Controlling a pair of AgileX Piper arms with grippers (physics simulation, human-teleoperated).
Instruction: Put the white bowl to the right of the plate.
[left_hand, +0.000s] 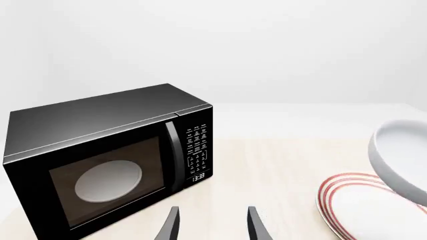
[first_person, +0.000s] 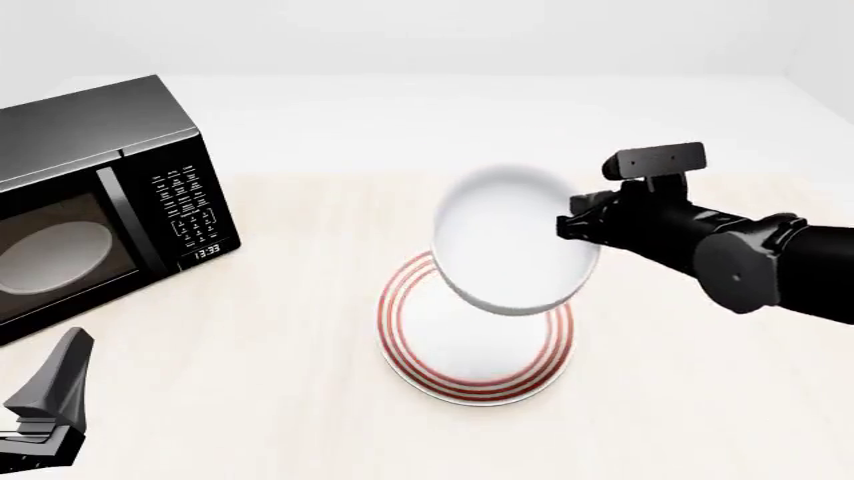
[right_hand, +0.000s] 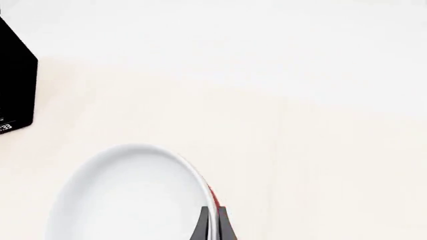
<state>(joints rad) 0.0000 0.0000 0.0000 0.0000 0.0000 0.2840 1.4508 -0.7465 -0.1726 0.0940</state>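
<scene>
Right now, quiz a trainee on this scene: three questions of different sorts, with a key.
1. True or false: the white bowl rests flat on the table.
2. Which gripper holds the bowl: A) left gripper, B) right gripper?
3. Fill in: the plate lies directly below the ____.

Key: 1. False: it is lifted and tilted above the plate. 2. B, pinching the rim; the left is open and empty near the microwave. 3. Bowl.
</scene>
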